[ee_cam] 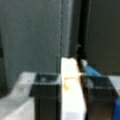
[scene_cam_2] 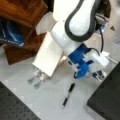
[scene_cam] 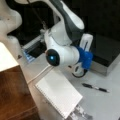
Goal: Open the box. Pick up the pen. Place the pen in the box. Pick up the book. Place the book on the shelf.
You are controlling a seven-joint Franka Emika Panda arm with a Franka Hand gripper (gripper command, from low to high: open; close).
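Observation:
The box (scene_cam: 106,50) stands at a front view's right with its black lid down; its dark lid (scene_cam_2: 107,100) also fills a lower right corner. My gripper (ee_cam: 72,86) is at the box's front, both black fingers (ee_cam: 46,85) pressed against the small white latch (ee_cam: 71,75). In both front views the gripper (scene_cam: 81,70) (scene_cam_2: 100,74) hangs low beside the box. The black pen (scene_cam: 95,87) (scene_cam_2: 68,95) lies on the grey table. The white spiral book (scene_cam: 58,96) (scene_cam_2: 48,55) lies flat by the brown shelf (scene_cam: 15,97) (scene_cam_2: 22,12).
Perforated metal strips (scene_cam: 80,112) (scene_cam_2: 37,77) stick out from under the book. A blue item (scene_cam_2: 11,35) sits inside the shelf. A white cable (scene_cam: 40,73) runs across the table near the book. A black perforated board (scene_cam_2: 12,105) lies at a lower left corner.

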